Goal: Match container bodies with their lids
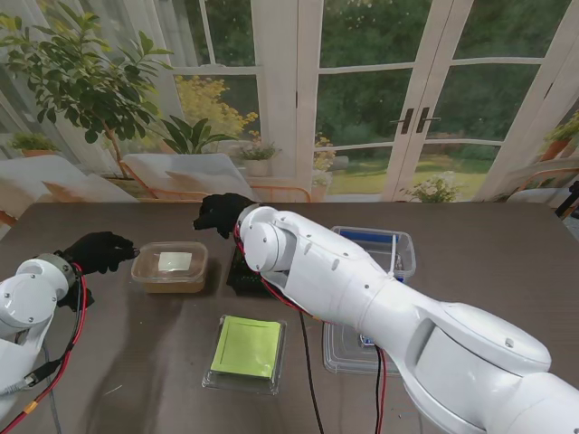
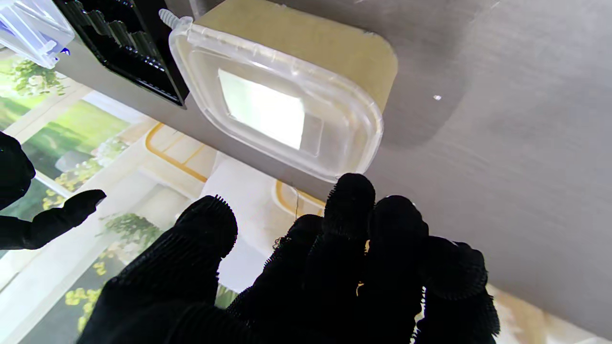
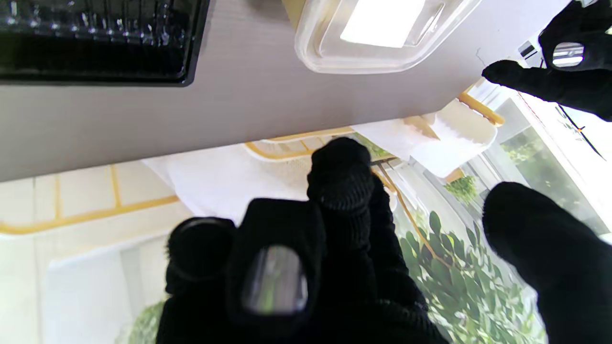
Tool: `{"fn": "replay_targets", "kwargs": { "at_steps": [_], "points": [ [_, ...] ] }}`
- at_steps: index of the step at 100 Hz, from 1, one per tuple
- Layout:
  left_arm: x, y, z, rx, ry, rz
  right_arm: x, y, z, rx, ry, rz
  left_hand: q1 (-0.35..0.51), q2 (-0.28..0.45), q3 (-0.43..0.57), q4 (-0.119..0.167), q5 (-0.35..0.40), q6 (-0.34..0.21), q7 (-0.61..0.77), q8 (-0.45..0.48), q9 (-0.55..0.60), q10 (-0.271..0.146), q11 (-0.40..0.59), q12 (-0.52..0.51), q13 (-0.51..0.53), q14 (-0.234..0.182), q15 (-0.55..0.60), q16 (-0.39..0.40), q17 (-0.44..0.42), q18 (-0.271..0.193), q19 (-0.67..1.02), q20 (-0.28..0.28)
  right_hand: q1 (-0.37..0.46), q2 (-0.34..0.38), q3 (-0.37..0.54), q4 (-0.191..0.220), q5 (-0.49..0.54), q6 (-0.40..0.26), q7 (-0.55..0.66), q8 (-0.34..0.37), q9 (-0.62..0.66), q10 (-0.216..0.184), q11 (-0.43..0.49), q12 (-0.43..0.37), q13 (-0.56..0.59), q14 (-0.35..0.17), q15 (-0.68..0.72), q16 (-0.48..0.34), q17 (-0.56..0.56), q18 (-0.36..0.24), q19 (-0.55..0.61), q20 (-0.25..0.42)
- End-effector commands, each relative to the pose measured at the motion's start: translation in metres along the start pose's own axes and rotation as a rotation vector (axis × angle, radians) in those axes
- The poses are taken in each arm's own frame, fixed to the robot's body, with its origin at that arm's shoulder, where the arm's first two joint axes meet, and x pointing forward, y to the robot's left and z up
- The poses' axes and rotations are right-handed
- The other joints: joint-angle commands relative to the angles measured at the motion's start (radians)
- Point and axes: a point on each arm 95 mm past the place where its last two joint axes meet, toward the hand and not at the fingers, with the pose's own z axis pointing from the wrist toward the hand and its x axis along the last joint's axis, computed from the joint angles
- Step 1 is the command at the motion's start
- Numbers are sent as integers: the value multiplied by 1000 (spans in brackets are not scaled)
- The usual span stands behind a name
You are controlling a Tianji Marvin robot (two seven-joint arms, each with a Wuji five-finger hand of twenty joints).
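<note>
The tan rectangular container capped with a clear plastic lid (image 1: 170, 266) sits on the left half of the dark wood-grain table (image 1: 507, 271), closer to the far edge than to the near one. Just to its right, and apart from it, is a black ribbed plastic tray (image 1: 242, 271), mostly hidden behind the right forearm in the stand's view. Nearer to me, close to the middle of the near edge, lies a clear flat square lid with a lime-green sheet under it (image 1: 245, 351). To the right of the arm stands a clear plastic box with blue clips (image 1: 384, 246), and nearer to me than that box a clear flat plastic lid (image 1: 348, 348) shows partly from under the arm.

The black-gloved left hand (image 1: 98, 251) hangs just beside the left end of the tan container; its fingers (image 2: 351, 200) are loosely curled and bunched with the thumb spread apart, holding nothing and not touching the lid. The black-gloved right hand (image 1: 223, 214) hovers beyond the black tray toward the far edge, fingers (image 3: 340, 172) half curled, thumb apart, also empty.
</note>
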Motion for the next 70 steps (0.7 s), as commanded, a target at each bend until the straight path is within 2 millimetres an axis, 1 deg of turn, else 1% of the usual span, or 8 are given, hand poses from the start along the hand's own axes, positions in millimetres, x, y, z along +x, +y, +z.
{"fn": "replay_targets", "kwargs": {
  "at_steps": [1,11,22,30,37,49,61,70],
  "points": [
    [9,2,1,-23,17,-1,-10,-9,-5,14,-10,9,-10,33,-7,35,21,-23,14,12,-26,26,-65,-61,-43,43,-80,-22,-37,-62,-1,-10,-29,-36,-42,-29,27,-43,-12,-13,-75,50,-17,1,25,18,-56,-45,538,73,-43,-54],
    [13,2,2,-24,40,28,-10,-11,-16,-9,11,2,-8,26,-4,36,21,-33,22,17,-50,19,-177,-185,-81,21,-148,-58,-73,-81,-25,-27,-3,-78,-37,-44,49,-69,9,1,-215,77,-42,-37,21,101,-252,-156,353,98,-133,-25],
    [16,3,2,-23,59,63,-12,-13,-27,-29,47,-29,-9,16,3,37,24,-48,27,19,-75,4,-276,-307,-138,1,-280,-136,-126,-100,-65,-63,13,-113,-16,-55,78,-95,25,11,-317,88,-92,-107,-93,118,-391,-192,220,83,-213,12],
    [17,4,2,-25,69,87,-13,-15,-33,-45,66,-50,-10,8,8,37,22,-57,28,20,-90,-7,-317,-353,-167,-13,-344,-175,-151,-111,-82,-86,16,-121,3,-58,91,-100,36,17,-337,89,-119,-146,-126,112,-446,-206,190,75,-243,18],
    [17,5,3,-26,73,104,-13,-17,-40,-58,73,-49,-12,-2,16,38,26,-64,32,22,-100,-12,-338,-375,-190,-26,-391,-200,-184,-125,-105,-108,19,-126,21,-60,106,-104,40,20,-338,97,-132,-170,-138,126,-470,-212,176,84,-260,23],
    [16,4,4,-32,73,146,-16,-19,-50,-62,99,-49,-18,-18,28,40,27,-78,36,24,-111,-27,-347,-384,-208,-47,-423,-216,-211,-148,-125,-133,22,-128,38,-63,111,-112,38,20,-338,101,-152,-202,-175,141,-542,-234,140,94,-300,26],
    [15,1,3,-40,68,194,-16,-20,-59,-46,143,-49,-34,-36,51,37,18,-85,36,25,-134,-44,-363,-400,-232,-74,-480,-249,-254,-169,-156,-185,22,-119,41,-63,105,-115,32,19,-336,95,-189,-238,-224,153,-693,-290,89,109,-394,4],
    [14,-1,3,-41,63,225,-16,-21,-65,-33,163,-48,-48,-53,77,37,9,-87,37,26,-155,-51,-371,-414,-251,-92,-516,-268,-280,-186,-173,-232,23,-113,44,-62,102,-114,31,18,-327,96,-200,-248,-233,158,-730,-302,81,110,-407,1]
  ]
}}
